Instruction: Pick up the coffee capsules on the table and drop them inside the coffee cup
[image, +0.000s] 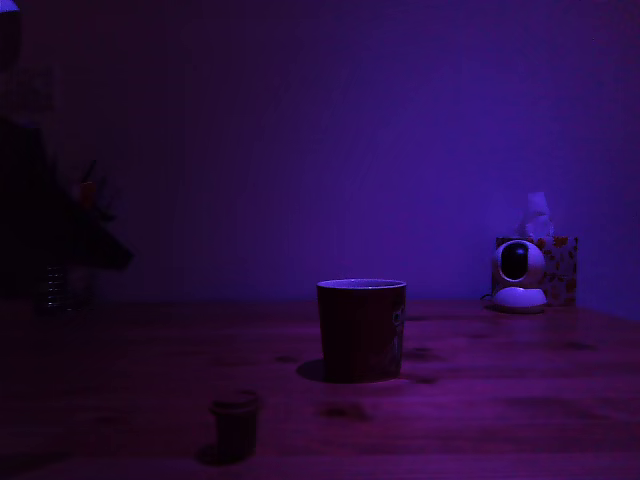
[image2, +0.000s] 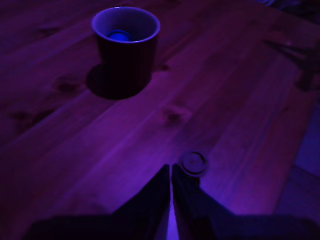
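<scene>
The coffee cup (image: 362, 328) stands upright near the middle of the table (image: 520, 400). One coffee capsule (image2: 119, 35) lies inside the cup. A second capsule (image: 236, 423) stands on the table nearer the exterior camera, toward the exterior view's left of the cup and apart from it. At the table's far edge, on the exterior view's right, a small camera gadget (image: 519, 276) sits just before a tissue box (image: 556, 265).

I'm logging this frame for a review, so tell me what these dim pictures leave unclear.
- The arm: a dark shape at the exterior view's left edge, lost in shadow and cut off.
- The hand: the wrist view shows its fingers closed together, but their bases run off the edge.
- The coffee cup's print: too dark to read.
- Blue-topped capsule: only its top shows inside the cup.
- Dark capsule: partly behind the fingers.
</scene>
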